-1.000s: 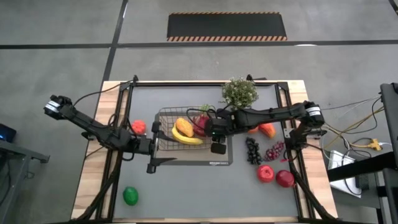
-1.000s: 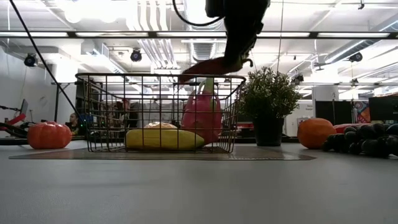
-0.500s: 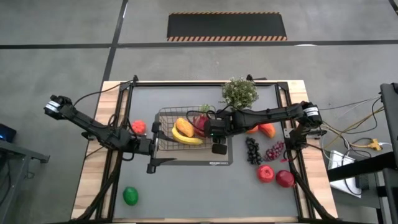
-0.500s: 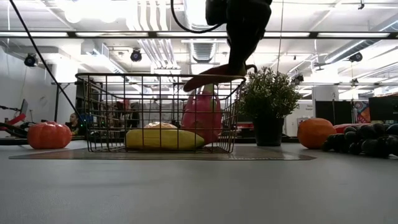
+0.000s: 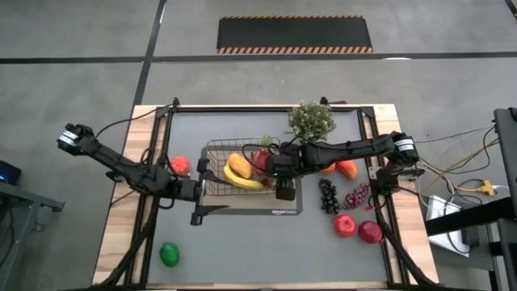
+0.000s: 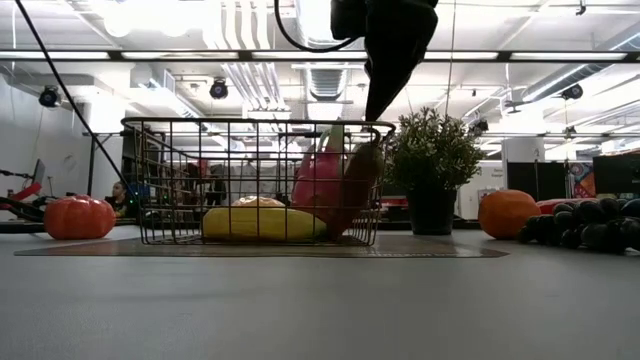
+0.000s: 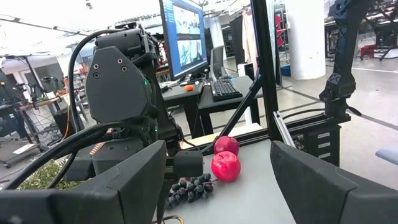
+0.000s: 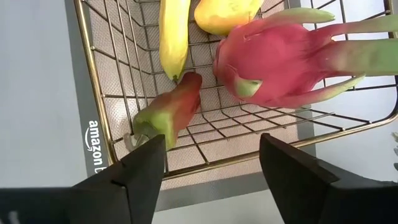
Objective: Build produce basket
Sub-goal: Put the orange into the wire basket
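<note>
Now, starting at the left of the surface point(image 5: 242, 242): a green lime point(image 5: 169, 255) lies alone near the front corner, and a red fruit point(image 5: 180, 165) sits just outside the basket point(image 5: 212, 187). The left tool point(image 5: 199, 212) waits beside the basket's front left corner, its fingers spread wide and holding nothing.

Inside the basket lie the banana point(image 5: 240, 179), the orange mango point(image 8: 225, 14) and the pink dragon fruit point(image 8: 281, 57). What is new is the red pepper point(image 8: 169, 111): a second ago it hung in the right tool point(image 5: 283, 179) above the rim; now it has dropped and leans inside the basket at the front right corner, its tip beside the banana. The right tool hovers just above it, fingers parted and empty. So I judge one more piece is delivered.

Further right, past the potted plant point(image 5: 311, 120), the grapes point(image 5: 327, 196), two red apples point(image 5: 358, 228) and an orange piece point(image 5: 346, 169) still wait outside the basket.
</note>
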